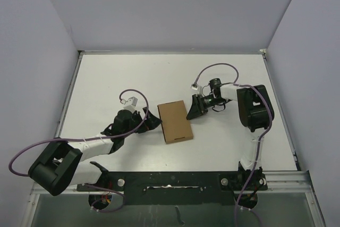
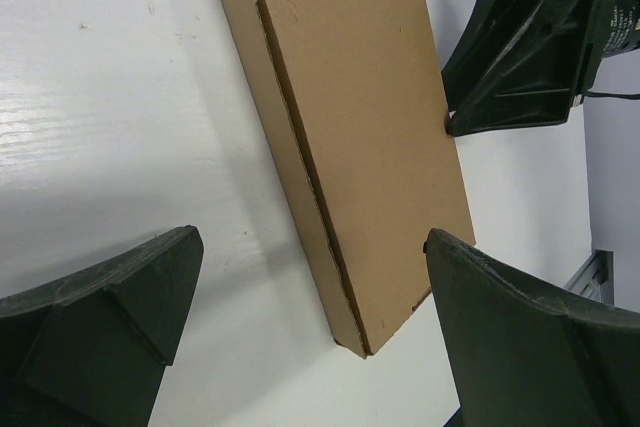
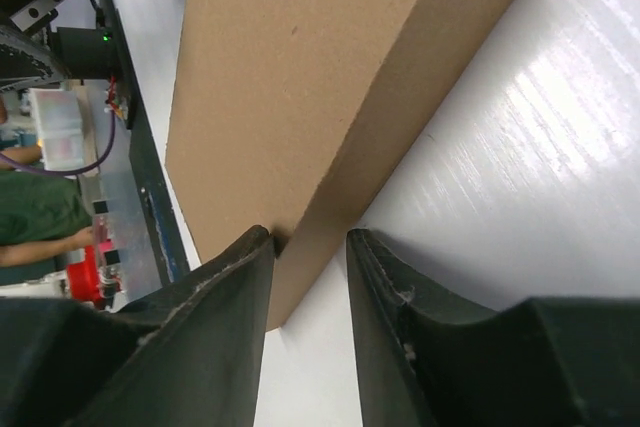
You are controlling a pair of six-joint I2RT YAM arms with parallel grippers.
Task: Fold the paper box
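The paper box (image 1: 175,121) lies just ahead of the wide-spread left gripper (image 1: 151,121). The narrowed right gripper (image 3: 308,242) meets its opposite edge, pinch unclear. Both arms reach low, inward.

Paper box (image 1: 175,121) flat on surface (image 1: 133,73), ctr. Left pincer (image 1: 151,118) just left of box; right pincer (image 1: 192,109) at box's far-right edge.
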